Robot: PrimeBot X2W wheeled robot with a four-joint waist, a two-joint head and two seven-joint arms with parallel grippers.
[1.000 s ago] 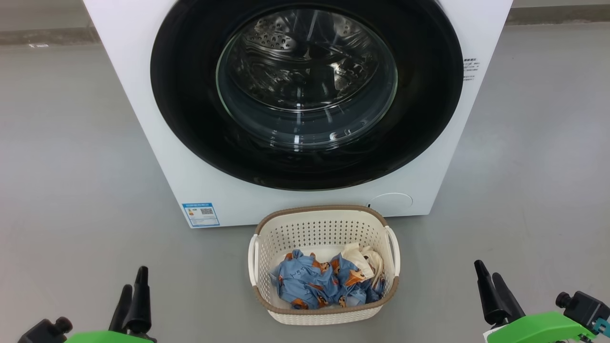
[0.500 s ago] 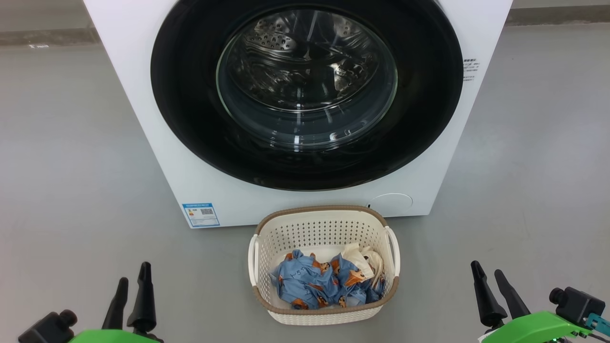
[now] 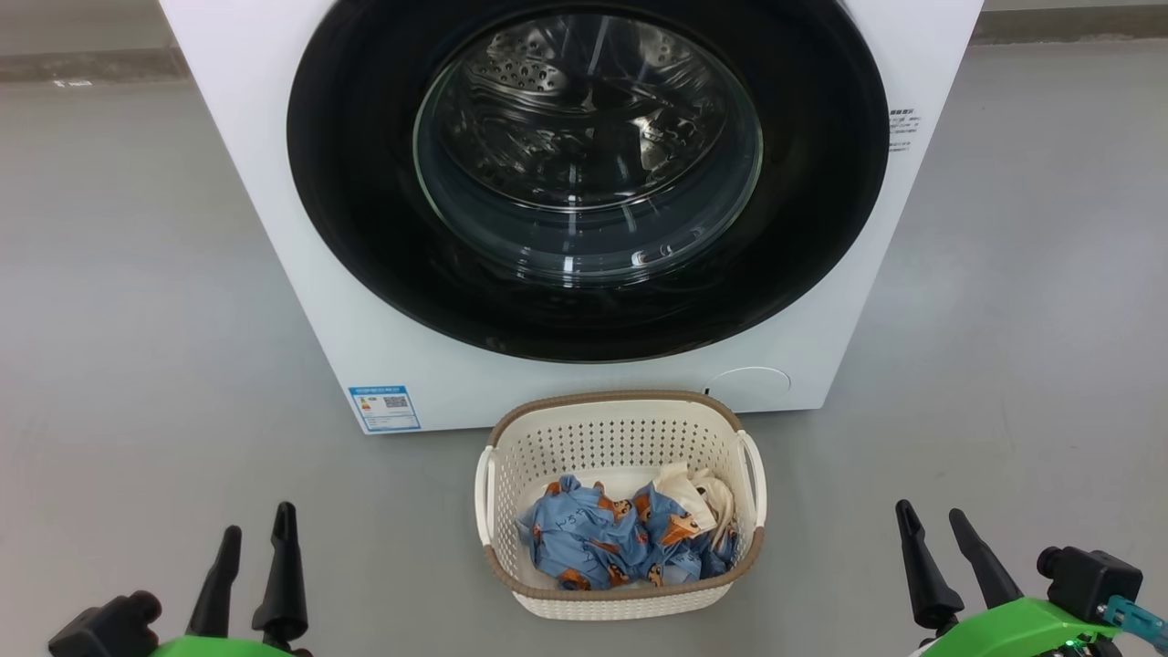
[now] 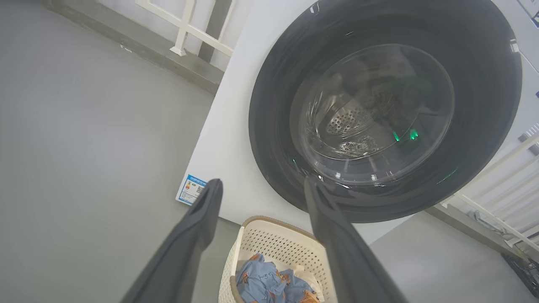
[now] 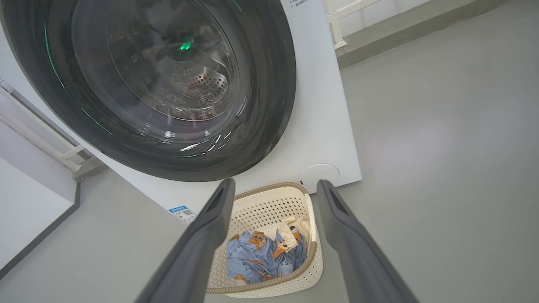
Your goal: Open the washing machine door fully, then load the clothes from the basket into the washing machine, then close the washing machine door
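The washing machine (image 3: 274, 182) stands straight ahead, white and boxy. The washing machine door (image 3: 365, 228) lies flat against its front, with a glossy black rim around clear glass; the steel drum shows through. On the floor just before it sits the cream basket (image 3: 611, 399), holding the clothes (image 3: 593, 538): crumpled light blue printed pieces and a cream cloth. My left gripper (image 3: 257, 520) hovers open at the lower left, apart from the basket. My right gripper (image 3: 929, 509) is open at the lower right. Both wrist views look between empty spread fingers (image 4: 202, 219) (image 5: 337, 210) at the basket and door.
Grey floor (image 3: 137, 365) spreads to both sides of the machine and basket. A blue label (image 3: 384, 408) and a round cap (image 3: 748, 383) sit low on the machine's front. A white railing (image 4: 185, 25) and a wall base run behind.
Both grippers have turned a little, so their fingers show farther apart. The left one drifted slightly right, the right one stayed in place. Door, basket and clothes are unmoved.
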